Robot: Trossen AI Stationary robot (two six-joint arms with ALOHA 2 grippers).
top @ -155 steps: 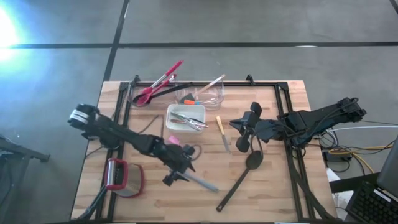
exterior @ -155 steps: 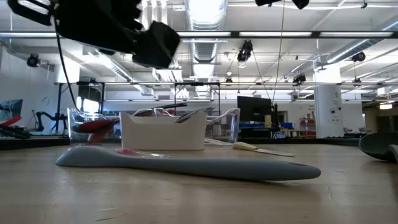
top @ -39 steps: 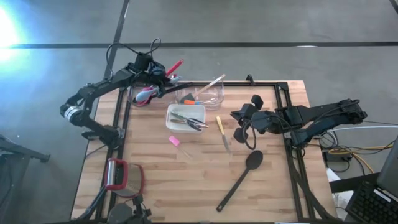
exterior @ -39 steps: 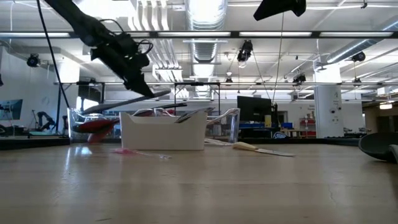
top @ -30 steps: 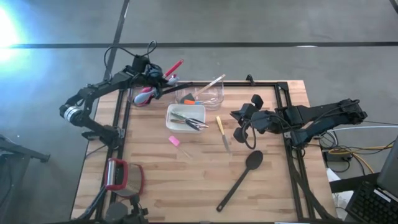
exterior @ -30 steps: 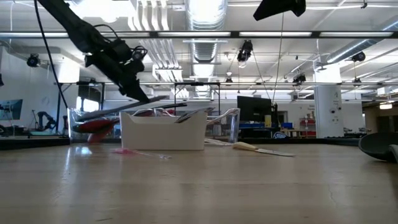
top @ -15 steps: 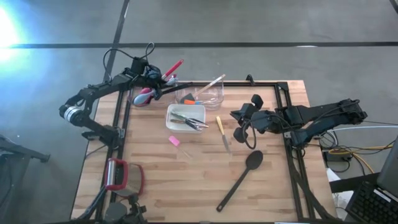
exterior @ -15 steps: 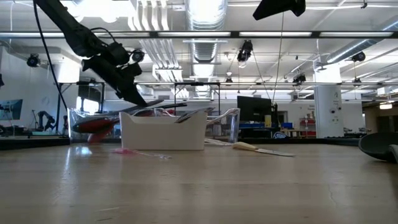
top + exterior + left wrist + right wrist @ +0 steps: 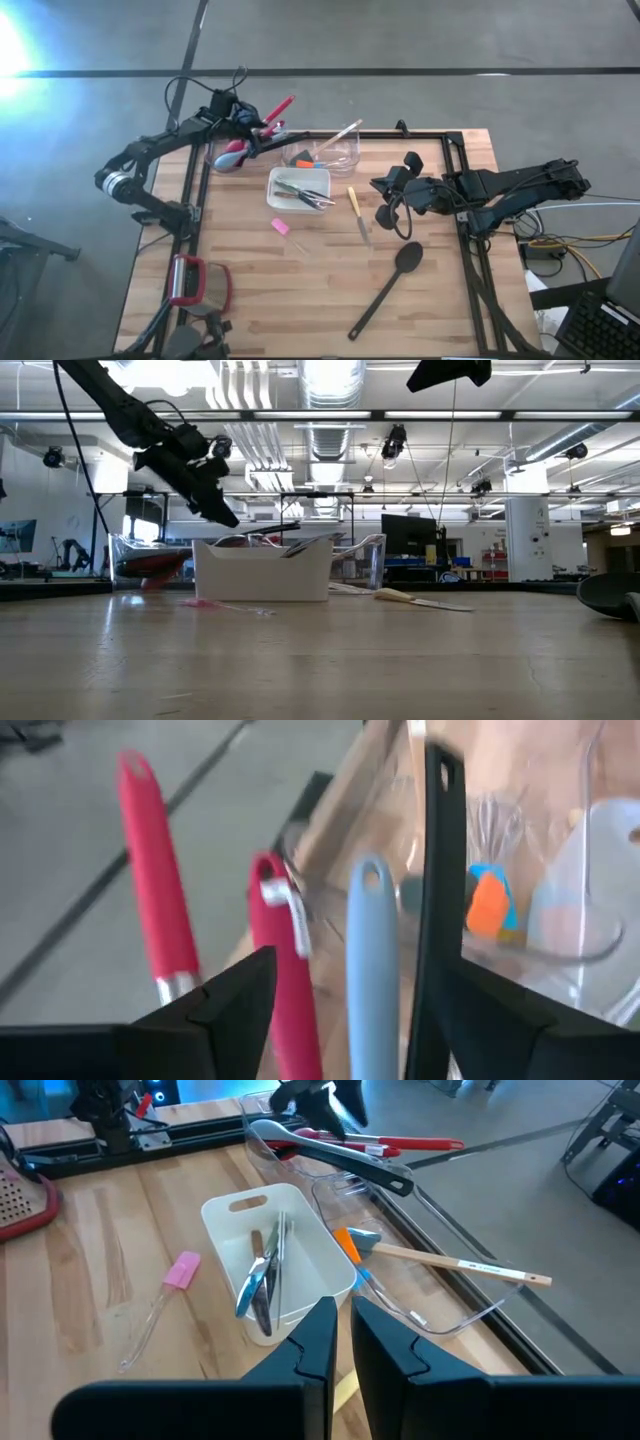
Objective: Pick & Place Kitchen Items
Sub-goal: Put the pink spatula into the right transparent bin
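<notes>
Item: left gripper [image 9: 248, 127], hanging over the clear tub [image 9: 300, 152] at the table's [image 9: 420, 300] far left corner, fingers spread apart and holding nothing.

Item: grey-blue spatula [image 9: 372, 970], resting handle-up in that tub beside the red-handled utensils [image 9: 150, 890].

Item: right gripper [image 9: 385, 200], waiting above the table's middle right, fingers closed and empty.

Item: black spoon [image 9: 385, 285] and knife [image 9: 358, 215], lying loose mid-table.

Risk: long handles are overhanging the rim; a withdrawing finger snagging one could be tipping the tub.

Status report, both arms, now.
Left pincer open above clear plastic tub; grey-blue spatula resting in it. Right pincer shut, idle near black spoon.
</notes>
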